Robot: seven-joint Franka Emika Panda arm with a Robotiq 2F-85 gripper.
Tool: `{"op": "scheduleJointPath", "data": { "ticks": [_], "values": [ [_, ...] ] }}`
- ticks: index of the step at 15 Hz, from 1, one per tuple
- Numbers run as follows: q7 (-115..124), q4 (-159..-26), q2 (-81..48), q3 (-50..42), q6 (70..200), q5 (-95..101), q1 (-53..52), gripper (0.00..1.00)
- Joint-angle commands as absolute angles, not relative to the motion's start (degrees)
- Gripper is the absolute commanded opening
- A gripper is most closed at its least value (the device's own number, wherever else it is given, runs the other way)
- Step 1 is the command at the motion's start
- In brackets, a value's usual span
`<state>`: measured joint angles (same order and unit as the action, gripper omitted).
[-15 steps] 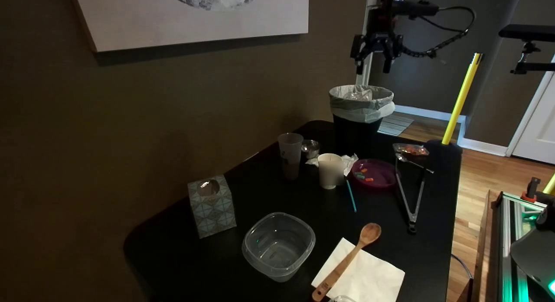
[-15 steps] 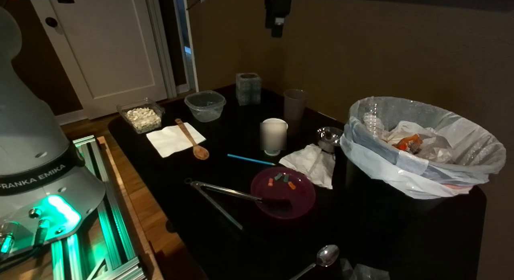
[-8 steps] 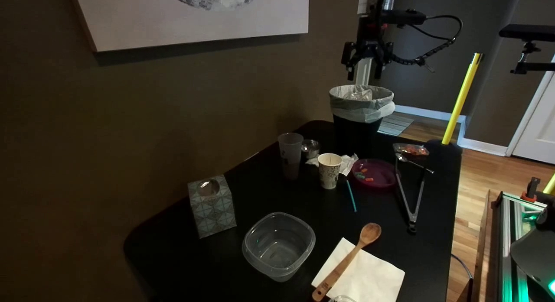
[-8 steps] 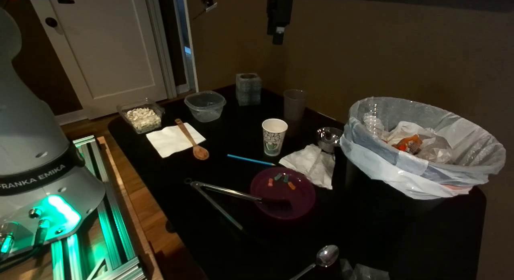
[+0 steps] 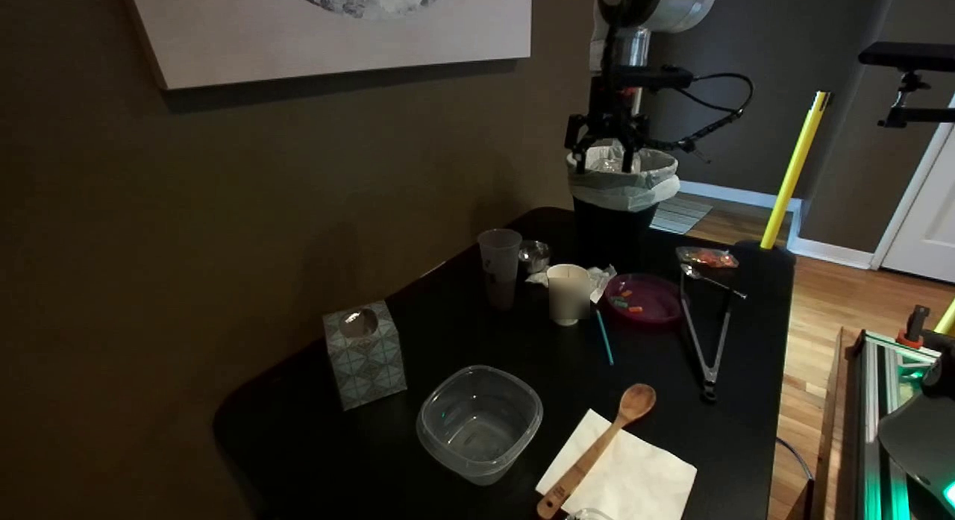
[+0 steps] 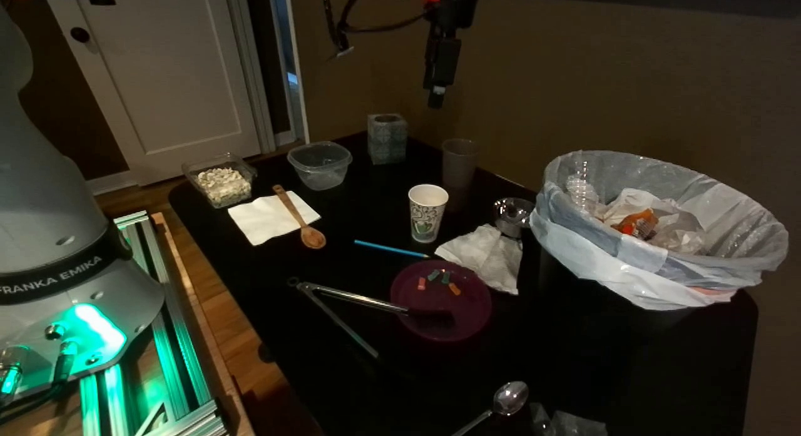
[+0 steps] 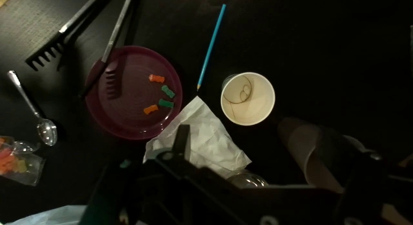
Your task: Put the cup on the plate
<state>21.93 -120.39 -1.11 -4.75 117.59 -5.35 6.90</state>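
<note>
Exterior view: black table [image 5: 448, 333] beside brown wall [image 5: 336, 192], wood floor [image 5: 817, 315]; cup [image 5: 568, 296] upright near plate [image 5: 656, 298]; tool [image 5: 604, 168] spread wide.

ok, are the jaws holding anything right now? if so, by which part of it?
Nothing is held. The jaws stand apart with nothing gripped between them; the paper cup stands upright on the table, clear of them.

One table [image 6: 601, 354] holds two cups [image 6: 426, 226] and one plate [image 7: 134, 96] bearing four candies [image 7: 156, 78].
Alongside: two spoons [image 5: 636, 403], two clear containers [image 5: 483, 469], two napkins [image 6: 263, 220], one pair of tongs [image 6: 360, 299], one pencil [image 7: 211, 46], one tissue box [image 5: 367, 367].
</note>
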Motion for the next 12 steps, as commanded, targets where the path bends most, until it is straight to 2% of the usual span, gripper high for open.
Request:
{"op": "scheduleJointPath", "data": {
  "ticks": [1, 5, 9, 10, 12],
  "values": [
    [23.6, -119.5, -8.2, -4.5, 126.6, -8.7, 5.6, 1.00],
    [14.6, -125.5, -10.7, -3.3, 141.8, -9.7, 4.5, 1.00],
    [13.0, -131.5, -8.6, -2.7, 140.2, -11.6, 4.4, 1.00],
    [14.9, -128.0, -11.2, -3.2, 140.2, -10.1, 3.9, 1.00],
    [14.5, -129.6, -10.6, -3.1, 140.2, -10.1, 3.9, 1.00]
  ]
}}
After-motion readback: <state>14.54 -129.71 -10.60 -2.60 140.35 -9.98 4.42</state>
